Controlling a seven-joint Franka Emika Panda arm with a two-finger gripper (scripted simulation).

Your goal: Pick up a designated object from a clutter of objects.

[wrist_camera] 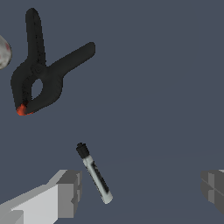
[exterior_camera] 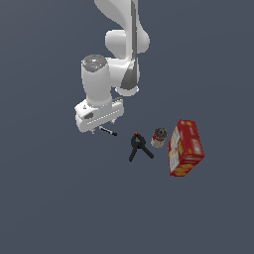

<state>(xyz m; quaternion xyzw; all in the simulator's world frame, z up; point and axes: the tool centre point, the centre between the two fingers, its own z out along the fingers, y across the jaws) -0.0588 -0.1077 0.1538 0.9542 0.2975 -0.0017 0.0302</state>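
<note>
A glossy white robot arm (exterior_camera: 121, 42), built of rounded, bulbous segments, is seen in the exterior view against a flat slate-blue ground. A dark grey seam is shown running down the upper link into a grey wedge-shaped patch at the joint below. The thick white cylindrical wrist housing (exterior_camera: 96, 79) is capped by a grey disc speckled with small red and dark marks. A flat white rectangular hand block (exterior_camera: 97, 115) is fitted beneath it, with a dark recess on one face. In the wrist view, blocky grey finger pads (wrist_camera: 70, 192) on a white mount are shown.
</note>
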